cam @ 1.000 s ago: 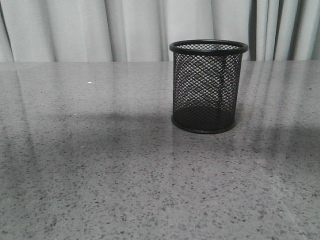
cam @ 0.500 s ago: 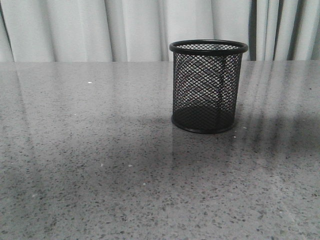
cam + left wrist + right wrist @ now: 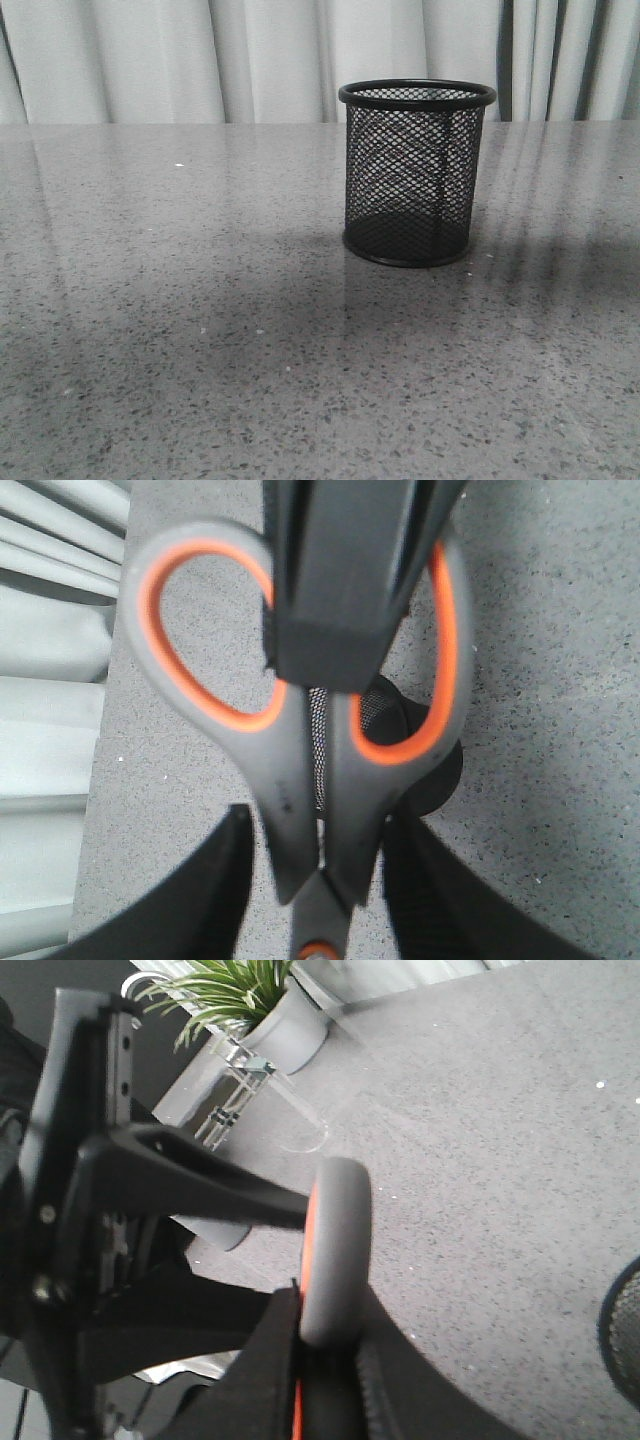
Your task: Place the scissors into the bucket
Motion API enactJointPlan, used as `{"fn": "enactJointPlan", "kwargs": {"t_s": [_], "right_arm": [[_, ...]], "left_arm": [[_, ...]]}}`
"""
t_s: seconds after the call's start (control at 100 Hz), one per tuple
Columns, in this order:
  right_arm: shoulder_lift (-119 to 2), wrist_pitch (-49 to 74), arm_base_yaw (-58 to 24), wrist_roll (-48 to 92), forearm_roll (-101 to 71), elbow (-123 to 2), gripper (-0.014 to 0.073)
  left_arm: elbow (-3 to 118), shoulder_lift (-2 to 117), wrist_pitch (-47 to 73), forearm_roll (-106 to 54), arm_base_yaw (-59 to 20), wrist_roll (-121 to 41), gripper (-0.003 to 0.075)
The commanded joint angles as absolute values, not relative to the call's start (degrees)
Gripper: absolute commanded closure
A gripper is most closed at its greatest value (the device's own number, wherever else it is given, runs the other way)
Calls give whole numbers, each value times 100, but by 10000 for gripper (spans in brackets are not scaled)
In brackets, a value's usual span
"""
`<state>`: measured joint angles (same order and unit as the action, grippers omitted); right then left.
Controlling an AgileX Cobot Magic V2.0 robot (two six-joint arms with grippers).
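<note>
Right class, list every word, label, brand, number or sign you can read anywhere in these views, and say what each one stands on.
None: no readable text shows in any view.
The scissors: no brand or marking can be made out on the handles.
The bucket: plain black mesh, no label.
The table: speckled surface only.
The plant pot: blurred, no writing visible.

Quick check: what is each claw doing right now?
Left claw: closed on the scissors, below the handles.
Right claw: closed on a scissors handle loop.
</note>
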<state>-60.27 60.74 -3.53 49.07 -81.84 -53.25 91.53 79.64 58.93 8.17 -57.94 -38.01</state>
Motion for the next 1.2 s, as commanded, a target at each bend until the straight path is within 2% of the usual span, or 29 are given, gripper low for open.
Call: {"fn": "enactJointPlan", "kwargs": {"t_s": [0.0, 0.05, 0.23, 0.37, 0.52, 0.71, 0.85, 1.19], "right_arm": [[-5986, 5928, -372, 4979, -8350, -5527, 653], [-5986, 5811, -372, 4960, -8170, -5581, 653], [-5986, 5451, -372, 4240, -6878, -6222, 637], [-6055, 5434, -372, 3405, -5450, -6950, 637], [-6198, 5716, -372, 2763, -4107, -7562, 637], [-6522, 6465, -445, 2586, -3551, -8068, 637], [-6746, 6724, -823, 2290, -2750, -8315, 637], [-7448, 6579, -1546, 2158, -2118, -8509, 638]], "left_arm": [[9362, 7776, 5509, 742, -5618, -3651, 290], [9386, 7761, 5459, 742, -5392, -3391, 253], [9513, 7594, 5417, 195, -4133, -2413, 263], [9514, 7319, 5649, -534, -2926, -2360, 263], [9514, 7017, 5892, -951, -1647, -2360, 263], [9514, 6763, 6133, -1301, -449, -2360, 263], [9514, 6690, 6255, -1365, -53, -2360, 263], [9514, 6661, 6266, -1646, -48, -2371, 263]]}}
